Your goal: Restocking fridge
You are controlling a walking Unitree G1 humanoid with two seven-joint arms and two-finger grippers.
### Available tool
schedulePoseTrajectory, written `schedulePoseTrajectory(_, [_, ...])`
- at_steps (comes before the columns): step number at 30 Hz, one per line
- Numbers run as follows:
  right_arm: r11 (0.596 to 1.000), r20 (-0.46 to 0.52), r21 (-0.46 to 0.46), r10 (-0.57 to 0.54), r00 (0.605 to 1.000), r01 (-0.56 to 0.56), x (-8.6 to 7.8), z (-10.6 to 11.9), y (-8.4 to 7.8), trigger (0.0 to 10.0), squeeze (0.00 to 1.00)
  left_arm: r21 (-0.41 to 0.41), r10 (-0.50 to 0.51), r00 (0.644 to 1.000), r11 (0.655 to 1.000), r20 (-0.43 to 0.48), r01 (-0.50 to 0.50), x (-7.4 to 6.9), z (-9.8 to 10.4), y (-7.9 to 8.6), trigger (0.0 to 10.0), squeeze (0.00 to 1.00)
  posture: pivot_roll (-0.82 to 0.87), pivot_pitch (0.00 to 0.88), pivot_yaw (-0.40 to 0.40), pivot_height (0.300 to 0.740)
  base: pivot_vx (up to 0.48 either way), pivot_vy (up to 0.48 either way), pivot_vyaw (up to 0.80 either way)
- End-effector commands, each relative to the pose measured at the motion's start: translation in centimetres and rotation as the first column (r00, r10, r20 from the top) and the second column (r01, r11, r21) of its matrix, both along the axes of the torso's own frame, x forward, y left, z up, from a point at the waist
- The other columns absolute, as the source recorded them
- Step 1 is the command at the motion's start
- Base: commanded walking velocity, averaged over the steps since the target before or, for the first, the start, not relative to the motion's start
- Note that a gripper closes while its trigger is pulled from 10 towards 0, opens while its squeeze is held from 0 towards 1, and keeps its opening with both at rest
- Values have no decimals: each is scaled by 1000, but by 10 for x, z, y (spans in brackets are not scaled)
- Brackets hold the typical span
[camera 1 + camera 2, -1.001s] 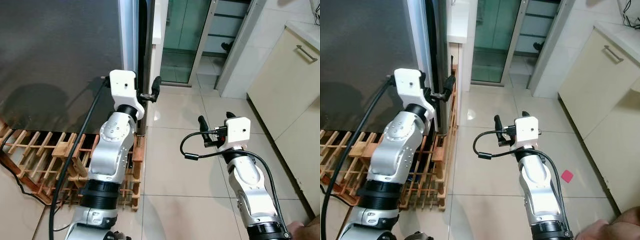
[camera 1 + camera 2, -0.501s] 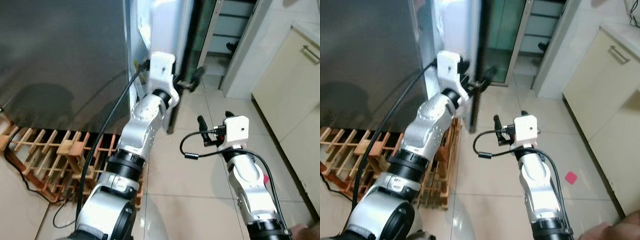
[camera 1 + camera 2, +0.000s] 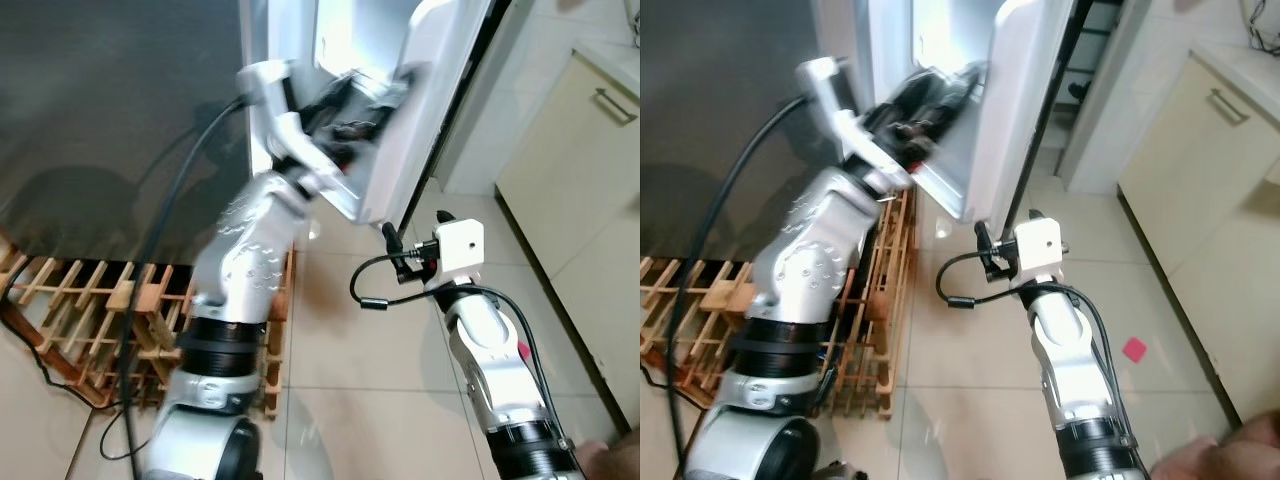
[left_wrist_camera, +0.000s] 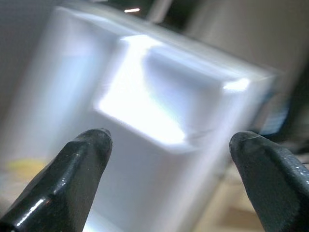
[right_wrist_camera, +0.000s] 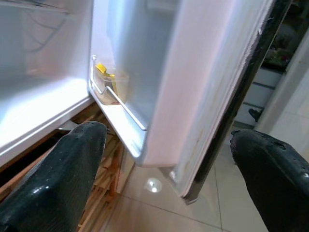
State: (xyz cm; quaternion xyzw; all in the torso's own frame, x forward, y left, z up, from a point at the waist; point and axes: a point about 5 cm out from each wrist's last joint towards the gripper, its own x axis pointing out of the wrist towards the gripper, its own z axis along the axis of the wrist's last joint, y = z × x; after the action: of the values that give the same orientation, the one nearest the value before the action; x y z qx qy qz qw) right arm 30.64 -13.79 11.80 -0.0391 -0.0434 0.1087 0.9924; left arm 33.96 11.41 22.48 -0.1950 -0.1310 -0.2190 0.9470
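the white-lined, dark-fronted fridge door (image 3: 425, 90) is being seen swung partly open, above the wooden slatted rack (image 3: 90, 310) on the tiled floor (image 3: 370, 370). the left gripper (image 3: 345, 105) is being held up against the door's inner face, blurred; in the left wrist view its fingers (image 4: 72, 159) are spread wide with nothing between them. the right gripper (image 3: 400, 250) is being held low beneath the door's bottom edge, fingers (image 5: 72, 164) parted and empty. a yellow item (image 5: 104, 72) is sitting in the door's lower shelf.

Fridge door (image 3: 430, 90) stood ajar ahead, a packet (image 5: 107, 76) in its lower shelf; wooden rack (image 3: 90, 320) lay left on the floor, cabinet (image 3: 570, 160) at right.
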Motion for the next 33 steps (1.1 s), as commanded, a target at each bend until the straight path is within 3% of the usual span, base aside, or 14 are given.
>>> schedulePoseTrajectory(1, [1000, -7, 17, -10, 1000, 10, 4, 2, -2, 10000, 0, 47, 23, 999, 999, 25, -24, -3, 3, 0, 10000, 0, 45, 0, -93, 740, 0, 0, 0])
schedulePoseTrajectory(5, [997, -41, 71, -12, 999, 14, 19, 2, 3, 10000, 0, 55, 110, 994, 992, 5, -110, -29, -13, 50, 10000, 0, 94, 0, -95, 740, 0, 0, 523])
schedulePoseTrajectory(7, [997, -41, 71, -12, 999, 14, 19, 2, 3, 10000, 0, 55, 110, 994, 992, 5, -110, -29, -13, 50, 10000, 0, 94, 0, -95, 740, 0, 0, 694])
schedulePoseTrajectory(9, [995, -65, 96, -1, 998, 8, 24, -1, 8, 10000, 0, 51, 172, 985, 984, 12, -172, -34, -15, 66, 10000, 0, 135, 0, -93, 740, 0, 0, 691])
schedulePoseTrajectory(11, [995, -74, 103, 7, 997, 0, 25, -3, 11, 10000, 0, 48, 189, 982, 981, 20, -189, -37, -15, 69, 10000, 0, 139, 0, -95, 740, 0, 0, 688])
schedulePoseTrajectory(16, [993, -78, 116, 22, 997, -13, 27, -5, 16, 10000, 0, 90, 202, 979, 976, -9, -200, -44, -26, 71, 10000, 0, 130, 0, -101, 740, 0, 0, 688])
schedulePoseTrajectory(17, [993, -78, 116, 33, 996, -24, 27, -6, 19, 10000, 0, 80, 258, 965, 964, -35, -255, -38, -30, 69, 10000, 0, 128, 0, -108, 740, 0, 0, 688])
schedulePoseTrajectory(21, [992, -77, 121, 44, 996, -35, 26, -6, 22, 10000, 0, 94, 311, 948, 948, -60, -305, -31, -33, 65, 10000, 0, 130, 0, -112, 740, 0, 0, 683])
schedulePoseTrajectory(24, [991, -74, 125, 51, 996, -42, 25, -6, 22, 10000, 0, 146, 346, 936, 931, -62, -334, -30, -38, 63, 10000, 0, 131, 0, -120, 740, 0, 0, 683])
schedulePoseTrajectory(26, [988, -76, 142, 63, 995, -52, 25, -6, 23, 10000, 0, 241, 374, 926, 906, -63, -349, -35, -49, 61, 10000, 0, 132, 0, -126, 740, 0, 0, 684])
schedulePoseTrajectory(27, [988, -76, 142, 63, 995, -52, 25, -6, 23, 10000, 0, 241, 374, 926, 906, -63, -349, -35, -49, 61, 10000, 0, 132, 0, -126, 740, 0, 0, 681])
schedulePoseTrajectory(30, [964, -123, 265, 56, 991, -21, 27, -8, 18, 10000, 0, 285, 408, 908, 886, -101, -366, -41, -66, 53, 10000, 0, 132, 0, -129, 740, 0, 0, 646])
schedulePoseTrajectory(33, [961, -116, 276, 64, 991, -29, 27, -6, 18, 10000, 0, 303, 408, 907, 882, -106, -361, -42, -72, 46, 10000, 0, 127, 0, -131, 740, 0, 0, 633])
